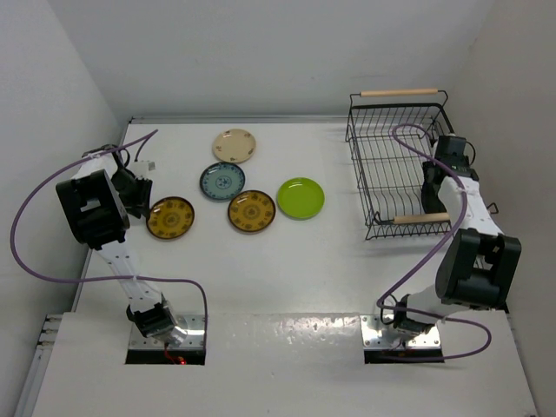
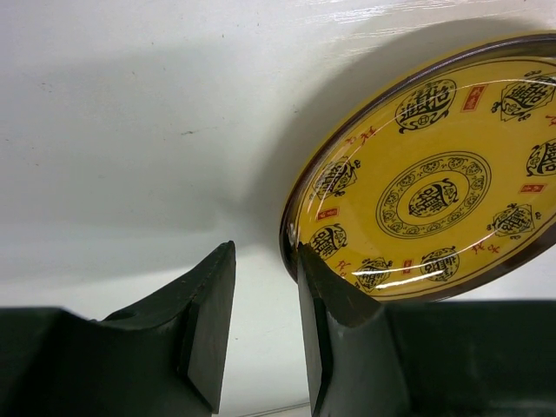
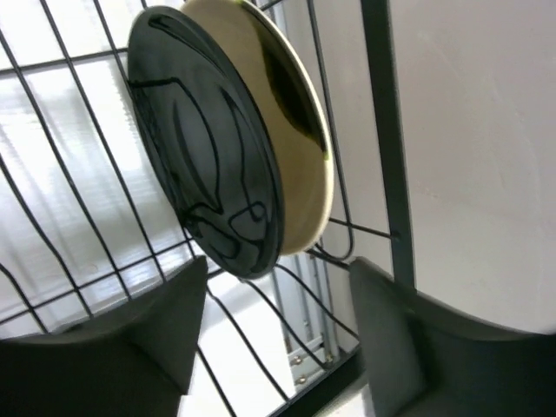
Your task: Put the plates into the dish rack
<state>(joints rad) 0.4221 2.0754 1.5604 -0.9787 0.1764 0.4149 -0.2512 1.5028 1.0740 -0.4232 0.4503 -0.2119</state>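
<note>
Left gripper: we see the jaws a little apart with nothing between them. One finger is right by the rim of a round brown-and-yellow patterned plate near the white table's left edge.
Right gripper: jaws wide apart, holding nothing.
Black wire dish rack: at the far right corner.
In it: a shiny black round plate and a cream round plate with a dark patch stand on edge, side by side.

Right gripper reaches into the black wire dish rack, jaws apart and empty. Left gripper is far to the left of it, jaws parted and empty.
</note>
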